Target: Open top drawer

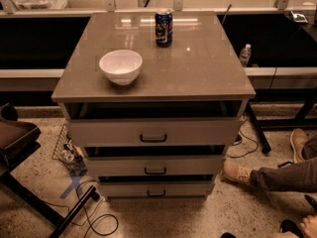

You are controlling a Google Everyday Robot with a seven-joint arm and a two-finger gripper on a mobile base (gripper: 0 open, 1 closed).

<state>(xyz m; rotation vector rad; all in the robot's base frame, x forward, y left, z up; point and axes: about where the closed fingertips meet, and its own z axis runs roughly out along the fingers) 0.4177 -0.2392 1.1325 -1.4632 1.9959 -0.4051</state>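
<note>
The top drawer [153, 131] is the tallest pale-grey front of the cabinet, directly under the brown countertop [198, 68]. Its small dark bar handle [153, 138] sits at the centre. A dark gap shows above its front panel, and the front stands a little forward of the cabinet body. Two shorter drawers, the middle drawer [154, 165] and the bottom drawer [156, 188], lie below it with like handles. The gripper is not in view, and nothing touches the handle.
A white bowl [120, 66] and a dark soda can [164, 28] stand on the countertop. A seated person's leg and tan shoe [237, 173] lie on the floor at the right. A dark stand [20, 138] and cables [94, 217] are at the left. A water bottle [245, 54] stands behind.
</note>
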